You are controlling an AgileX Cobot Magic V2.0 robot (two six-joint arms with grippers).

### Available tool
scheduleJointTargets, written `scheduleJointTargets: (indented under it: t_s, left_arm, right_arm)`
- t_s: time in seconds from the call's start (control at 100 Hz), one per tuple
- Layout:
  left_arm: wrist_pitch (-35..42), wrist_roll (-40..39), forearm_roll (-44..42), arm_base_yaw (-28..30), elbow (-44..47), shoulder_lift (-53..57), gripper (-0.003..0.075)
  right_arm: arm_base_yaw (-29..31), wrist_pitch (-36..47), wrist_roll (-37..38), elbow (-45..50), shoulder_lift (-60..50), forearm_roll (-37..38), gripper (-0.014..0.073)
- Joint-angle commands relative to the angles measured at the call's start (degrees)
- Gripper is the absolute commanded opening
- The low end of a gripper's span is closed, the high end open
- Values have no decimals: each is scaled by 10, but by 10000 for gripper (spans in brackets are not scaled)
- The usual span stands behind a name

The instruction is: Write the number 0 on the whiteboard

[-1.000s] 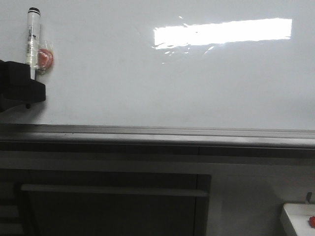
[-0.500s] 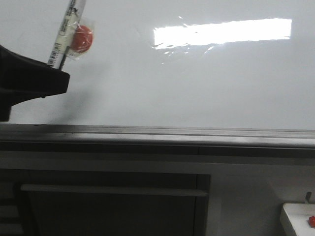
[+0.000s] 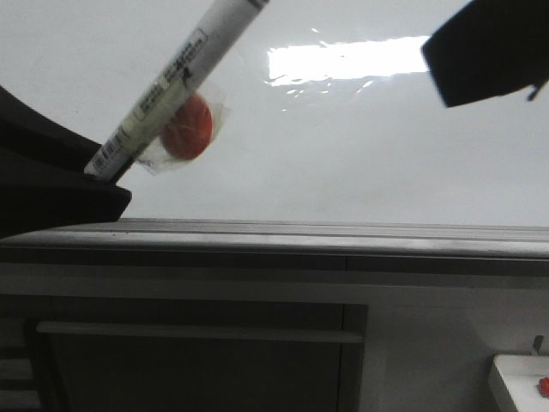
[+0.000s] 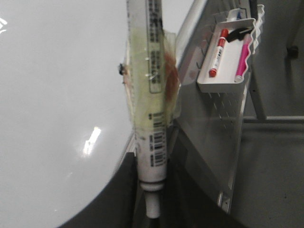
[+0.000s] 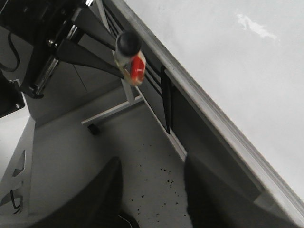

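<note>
The whiteboard (image 3: 343, 146) fills the upper front view, glossy white with a bright glare bar. No number 0 shows on it. My left gripper (image 3: 107, 180) at the left is shut on a white marker pen (image 3: 171, 81) that tilts up to the right. A round red piece (image 3: 187, 127) is wrapped to the pen under clear film. In the left wrist view the pen (image 4: 149, 95) stands between the fingers, beside the board (image 4: 57, 95). My right gripper (image 3: 489, 51) is at the upper right. Its wrist view shows the gripper (image 5: 152, 199) open and empty, facing the pen's black cap (image 5: 128, 43).
A grey edge rail (image 3: 274, 233) runs under the board. Below it is a dark cabinet panel with a grey bar (image 3: 197, 333). A white tray (image 3: 519, 386) sits at the lower right. The left wrist view shows a tray (image 4: 223, 85) holding a red and a pink marker.
My left gripper has moved right and nearer with the pen, tilting it from upright to steeply right. My right gripper has come into the front view at the upper right.
</note>
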State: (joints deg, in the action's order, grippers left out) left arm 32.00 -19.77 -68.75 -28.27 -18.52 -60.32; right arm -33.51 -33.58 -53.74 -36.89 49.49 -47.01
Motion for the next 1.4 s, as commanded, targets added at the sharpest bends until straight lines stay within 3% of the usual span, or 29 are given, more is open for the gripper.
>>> scheduleJointTargets:
  t_s: [0.0,0.13,0.53,0.72,1.0,1.07,1.14,1.3,1.39]
  left_arm:
    - [34,-4,-3,-5,-16,7,-20]
    - [31,-4,-7,-5,-16,7,-20]
    - [31,-4,-24,-5,-16,7,-20]
    - [31,-4,-24,-5,-16,7,-20]
    - [31,-4,-29,-5,-16,7,-20]
    - [31,-4,-29,-5,-16,7,-20]
    - [31,-4,-29,-5,-16,7,-20]
    - [6,-4,15,-5,-16,7,-11]
    - [0,-4,34,-5,-16,7,99]
  right_arm:
    - [-17,47,-15,-26,23,-33,367]
    - [-45,77,-35,-30,61,-67,366]
    - [-184,236,-54,-31,96,-68,366]
    - [-198,258,-54,-31,100,-68,351]
    - [-198,257,-54,-35,101,-68,199]
    - [-198,256,-54,-35,103,-68,93]
    - [-198,257,-54,-35,109,-68,-77]
    - [-198,259,-54,-35,120,-70,-75]
    - [-198,266,-54,-35,120,-70,-75]
